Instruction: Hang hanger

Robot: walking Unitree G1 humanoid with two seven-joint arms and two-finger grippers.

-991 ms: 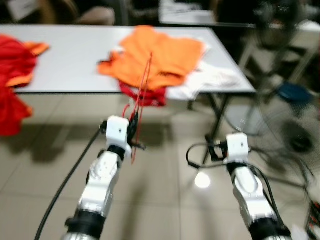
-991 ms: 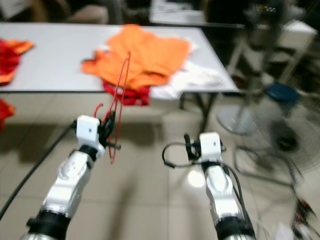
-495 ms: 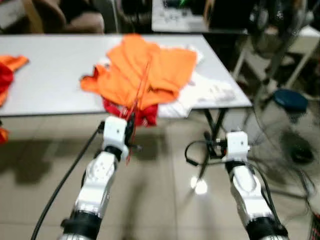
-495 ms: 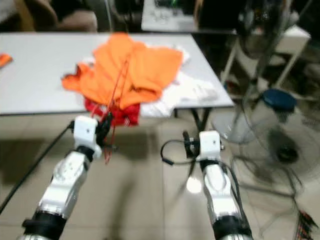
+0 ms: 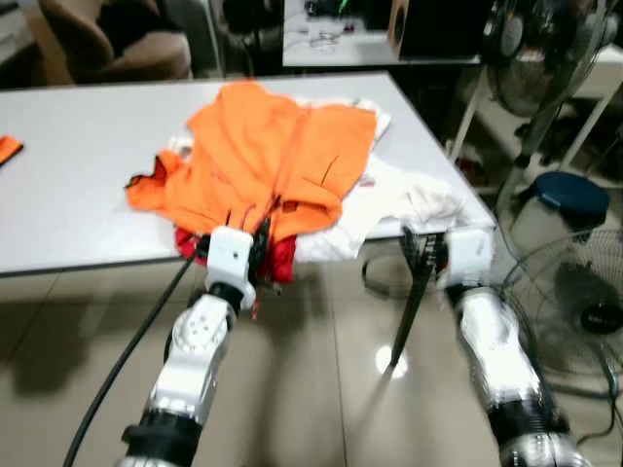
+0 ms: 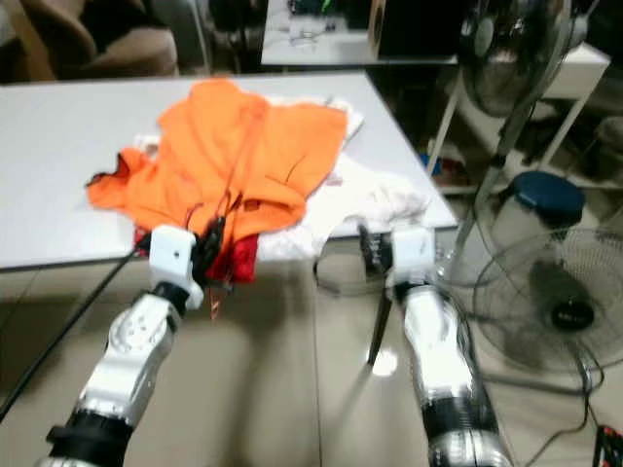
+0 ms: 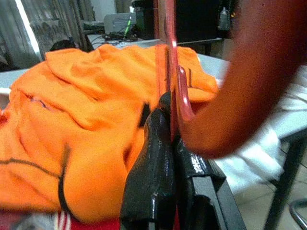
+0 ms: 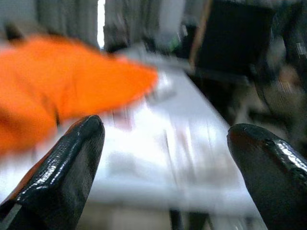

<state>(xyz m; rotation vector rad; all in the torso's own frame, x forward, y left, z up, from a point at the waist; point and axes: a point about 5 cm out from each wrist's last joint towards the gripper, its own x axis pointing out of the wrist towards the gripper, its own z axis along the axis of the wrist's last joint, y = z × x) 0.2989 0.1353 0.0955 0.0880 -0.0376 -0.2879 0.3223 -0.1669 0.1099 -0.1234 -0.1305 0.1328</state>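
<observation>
On your left, the left gripper [image 7: 168, 158] has its jaws clamped on the red hanger [image 7: 171, 72], upright before the orange garment [image 5: 263, 156] on the tabletop [image 5: 78, 185] (likely for threading); the right gripper [image 8: 163, 158] rises, jaws spread.

Two silver arms, white wrist blocks; left arm [image 5: 195, 341] trails a black cable lower left, right arm [image 5: 496, 350] has black cable loops, glossy black fingers [image 8: 57, 177].
</observation>
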